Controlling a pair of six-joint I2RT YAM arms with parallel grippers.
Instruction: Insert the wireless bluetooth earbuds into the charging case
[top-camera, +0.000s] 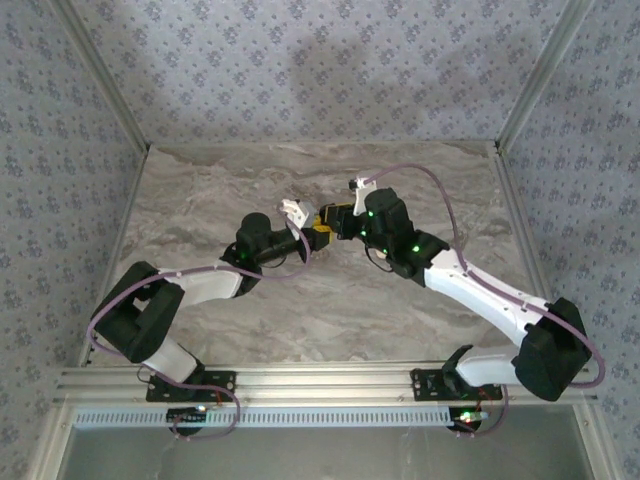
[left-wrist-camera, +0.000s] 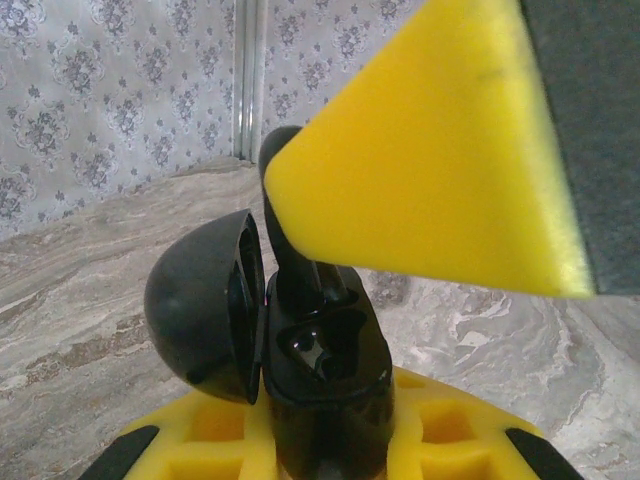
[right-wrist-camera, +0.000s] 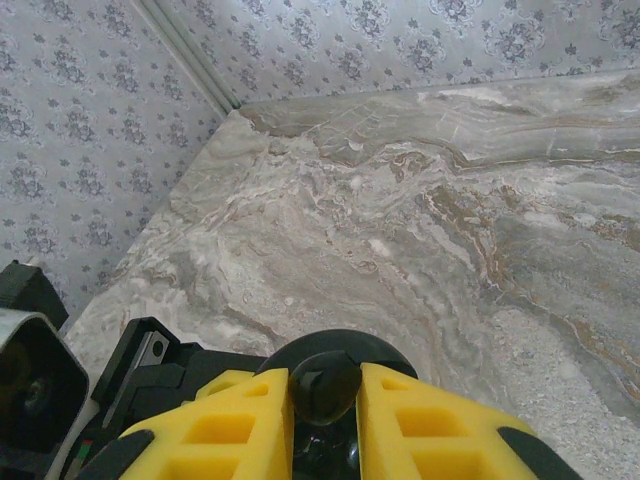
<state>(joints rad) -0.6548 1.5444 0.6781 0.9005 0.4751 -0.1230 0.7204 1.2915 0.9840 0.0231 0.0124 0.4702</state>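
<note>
Top view: we see both arms meeting mid-bench (top-camera: 200, 190), with the left claw (top-camera: 312, 240) and the right claw (top-camera: 327, 228) tip to tip; the parts between them are too small to read here. Left wrist view: the left claw (left-wrist-camera: 325, 445) is clamped on the black charging case (left-wrist-camera: 325, 375) and holds it upright above the bench (left-wrist-camera: 80, 270), with the lid (left-wrist-camera: 200, 310) swung open to the left. One black earbud (left-wrist-camera: 295, 265) stands stem-down at the far end of the case cavity. Its top is tucked behind a big yellow finger (left-wrist-camera: 440, 170) of the right claw coming in from the upper right. We can't tell whether a second bud sits in the case. Right wrist view: the right claw (right-wrist-camera: 325, 425) is nearly closed, pinching the earbud (right-wrist-camera: 323, 385) between its yellow pads. A dark rounded edge shows just behind the bud, likely the case, but we can't confirm. The left arm's wrist (right-wrist-camera: 30, 390) sits at the near left, with bare bench (right-wrist-camera: 450, 250) beyond.
</note>
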